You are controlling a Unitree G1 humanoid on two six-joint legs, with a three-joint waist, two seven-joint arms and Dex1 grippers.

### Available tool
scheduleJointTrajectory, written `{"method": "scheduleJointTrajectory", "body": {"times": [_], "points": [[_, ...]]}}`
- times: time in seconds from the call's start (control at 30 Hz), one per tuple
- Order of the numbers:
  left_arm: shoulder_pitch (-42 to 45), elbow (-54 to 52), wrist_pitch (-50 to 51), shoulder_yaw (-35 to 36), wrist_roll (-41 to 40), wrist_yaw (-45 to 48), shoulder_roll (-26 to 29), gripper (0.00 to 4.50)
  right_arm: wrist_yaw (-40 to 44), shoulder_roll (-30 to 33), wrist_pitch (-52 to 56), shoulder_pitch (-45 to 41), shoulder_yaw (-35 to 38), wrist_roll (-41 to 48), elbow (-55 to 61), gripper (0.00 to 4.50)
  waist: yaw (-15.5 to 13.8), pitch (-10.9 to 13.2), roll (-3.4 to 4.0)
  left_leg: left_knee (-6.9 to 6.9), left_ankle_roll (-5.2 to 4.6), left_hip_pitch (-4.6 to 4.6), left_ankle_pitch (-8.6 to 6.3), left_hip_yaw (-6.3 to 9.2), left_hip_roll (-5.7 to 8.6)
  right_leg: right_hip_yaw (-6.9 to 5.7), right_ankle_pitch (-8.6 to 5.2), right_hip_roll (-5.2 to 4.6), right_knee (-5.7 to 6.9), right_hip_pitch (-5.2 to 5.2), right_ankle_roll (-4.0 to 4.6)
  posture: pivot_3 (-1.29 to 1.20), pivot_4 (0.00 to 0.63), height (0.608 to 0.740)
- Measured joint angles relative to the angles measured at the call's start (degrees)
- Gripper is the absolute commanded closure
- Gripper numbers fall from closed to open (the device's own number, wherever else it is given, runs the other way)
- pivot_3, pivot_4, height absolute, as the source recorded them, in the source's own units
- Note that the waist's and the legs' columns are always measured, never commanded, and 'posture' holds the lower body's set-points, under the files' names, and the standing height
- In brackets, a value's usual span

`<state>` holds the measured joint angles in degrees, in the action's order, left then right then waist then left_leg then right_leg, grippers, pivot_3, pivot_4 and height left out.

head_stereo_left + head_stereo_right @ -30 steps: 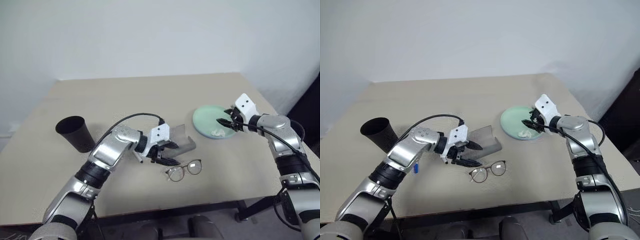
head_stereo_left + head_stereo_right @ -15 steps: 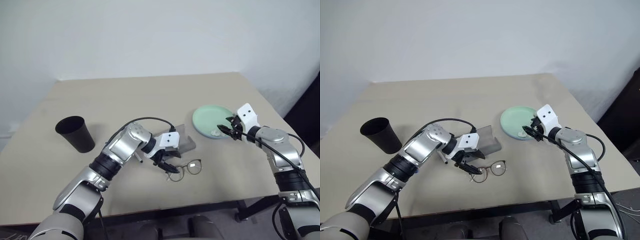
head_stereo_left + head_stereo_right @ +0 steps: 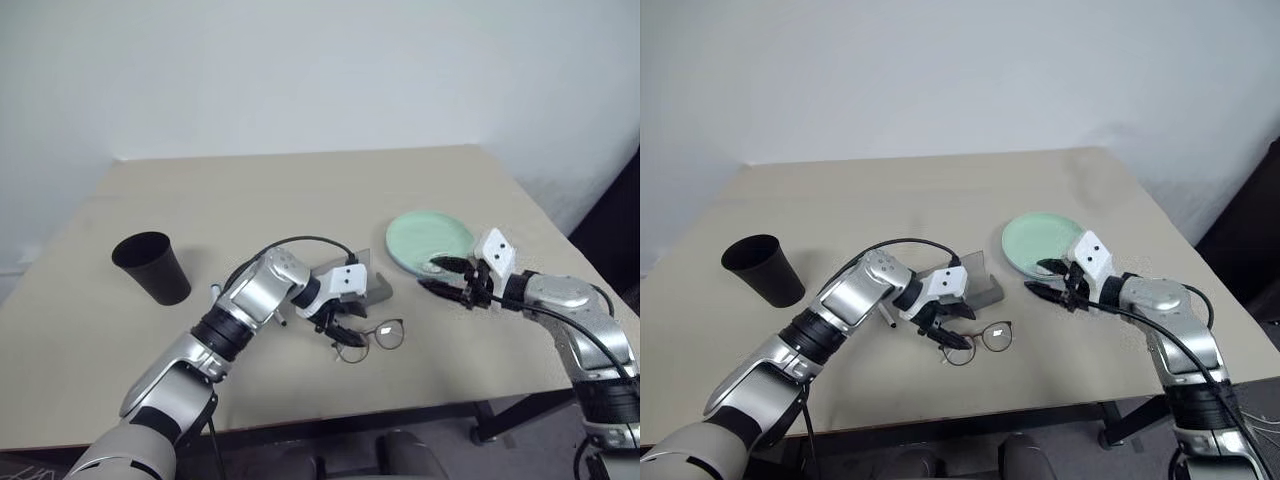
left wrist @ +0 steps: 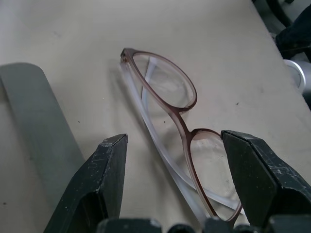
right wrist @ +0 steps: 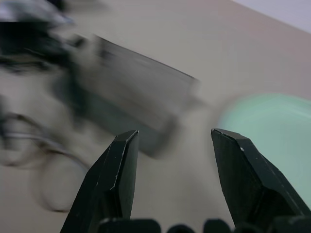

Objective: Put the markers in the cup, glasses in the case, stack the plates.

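Note:
The wire-rimmed glasses [image 3: 372,337] lie folded on the table, just in front of the grey case [image 3: 366,287]. My left gripper [image 3: 343,333] is open and points down over them. In the left wrist view its fingers straddle the glasses [image 4: 186,130] near the bridge without pinching them. My right gripper [image 3: 437,277] is open and empty, hovering at the near edge of the mint green plate [image 3: 428,238]. The black cup [image 3: 153,266] stands upright at the left. A marker [image 3: 886,318] lies partly hidden under my left forearm.
The beige table [image 3: 300,195] ends at a front edge close below the glasses and a right edge beyond the plate. A cable loops over my left wrist. The case [image 4: 34,121] lies close beside my left gripper.
My right gripper has drawn back off the green plate, toward me and to the left. My left gripper has swung from beside the case down over the glasses.

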<state>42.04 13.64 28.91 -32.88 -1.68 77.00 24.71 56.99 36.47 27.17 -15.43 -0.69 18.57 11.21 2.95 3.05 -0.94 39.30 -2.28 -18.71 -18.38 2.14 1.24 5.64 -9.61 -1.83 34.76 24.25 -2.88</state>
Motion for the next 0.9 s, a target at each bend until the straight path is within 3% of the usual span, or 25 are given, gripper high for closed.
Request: {"method": "scheduleJointTrajectory", "body": {"times": [0.23,0.57,0.67,0.9], "points": [[-1.0,-0.3,2.8,0.0,0.7,-2.0,-1.3,1.26,4.5,2.2,2.9,2.7,0.0,5.8,3.5,1.93,0.0,0.0,-0.02,0.14,0.00,-0.01,0.00,-0.01,-0.01,-0.02,-0.01,0.00,0.01,-0.02,0.00,0.00,0.000,0.740],[-1.0,-0.3,6.5,0.0,1.0,-5.0,-4.0,1.26,3.9,2.8,3.0,3.5,-0.2,6.2,3.5,1.93,0.0,0.0,-0.02,0.14,0.00,-0.01,0.00,-0.02,0.00,-0.02,-0.01,0.00,0.02,-0.02,-0.01,0.00,0.000,0.740],[-1.0,-0.3,6.5,0.0,1.0,-5.4,-4.3,1.86,3.7,2.8,3.0,3.7,-0.2,6.2,3.5,1.90,0.0,0.0,-0.03,0.14,0.00,-0.01,0.00,-0.03,-0.01,-0.02,-0.01,0.00,0.02,-0.02,0.00,0.00,0.000,0.740],[-0.7,0.3,5.2,0.1,1.0,-5.5,-4.3,4.21,3.5,3.5,3.0,4.8,-0.2,6.1,3.4,1.90,-0.1,0.0,-0.03,0.15,0.00,0.00,0.00,-0.04,-0.01,-0.01,-0.01,0.00,0.01,-0.04,0.00,0.00,0.000,0.740]]}}
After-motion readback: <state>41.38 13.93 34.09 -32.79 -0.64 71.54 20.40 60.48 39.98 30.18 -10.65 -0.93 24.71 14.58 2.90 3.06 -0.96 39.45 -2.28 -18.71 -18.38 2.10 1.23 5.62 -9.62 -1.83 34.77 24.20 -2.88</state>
